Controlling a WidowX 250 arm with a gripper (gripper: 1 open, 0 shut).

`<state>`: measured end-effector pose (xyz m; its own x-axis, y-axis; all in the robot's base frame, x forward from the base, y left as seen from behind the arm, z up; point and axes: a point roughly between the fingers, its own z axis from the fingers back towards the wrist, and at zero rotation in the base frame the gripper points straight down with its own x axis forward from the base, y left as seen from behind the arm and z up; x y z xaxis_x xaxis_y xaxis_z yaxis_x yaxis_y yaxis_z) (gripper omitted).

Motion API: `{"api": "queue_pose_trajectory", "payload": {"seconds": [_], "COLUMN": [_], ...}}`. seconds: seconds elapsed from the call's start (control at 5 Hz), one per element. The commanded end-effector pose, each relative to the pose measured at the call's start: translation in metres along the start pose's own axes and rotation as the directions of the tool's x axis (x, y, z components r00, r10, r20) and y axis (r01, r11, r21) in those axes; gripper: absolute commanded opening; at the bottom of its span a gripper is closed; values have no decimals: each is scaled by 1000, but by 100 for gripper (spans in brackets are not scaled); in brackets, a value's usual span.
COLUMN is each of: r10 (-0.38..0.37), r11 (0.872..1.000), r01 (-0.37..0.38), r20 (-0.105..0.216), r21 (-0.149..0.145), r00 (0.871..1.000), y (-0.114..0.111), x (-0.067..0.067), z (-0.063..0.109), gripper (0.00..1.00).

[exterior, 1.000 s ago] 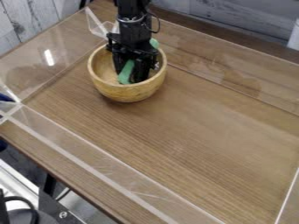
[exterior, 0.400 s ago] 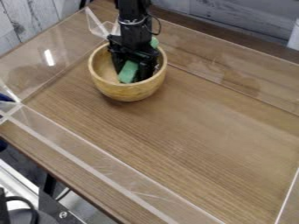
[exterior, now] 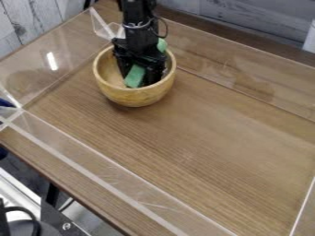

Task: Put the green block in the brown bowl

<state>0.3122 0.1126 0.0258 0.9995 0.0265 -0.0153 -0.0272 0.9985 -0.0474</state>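
The brown bowl stands on the wooden table at the upper left. Inside it lies the green block, tilted near the middle of the bowl. My gripper reaches straight down into the bowl from above, its black fingers spread apart and open. The block rests between and just left of the fingers; whether a finger still touches it I cannot tell. The upper part of the block is hidden by the gripper body.
Low clear plastic walls fence in the wooden tabletop on all sides. A grey plank wall runs behind. Black cables and metal framing sit beyond the near left corner.
The fingers have spread from shut to open, letting go of the green block, which now lies in the bowl. The arm itself has stayed in place.
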Motion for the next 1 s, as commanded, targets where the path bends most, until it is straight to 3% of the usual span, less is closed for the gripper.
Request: {"api": "queue_pose_trajectory", "payload": {"seconds": [0.0,0.4,0.6,0.8], "r10": [8,17,24,35], "r11": [1000,1000,1000,999], "r01": [-8,-17,-23,-34], "r20": [47,78,116,174], "r21": [5,-6,-12,-11], "r00": [999,997,993,984], "y": [1,-3,-5,-7], "x": [3,2,1,0], "z": [21,44,64,96], "gripper": [100,100,100,100]}}
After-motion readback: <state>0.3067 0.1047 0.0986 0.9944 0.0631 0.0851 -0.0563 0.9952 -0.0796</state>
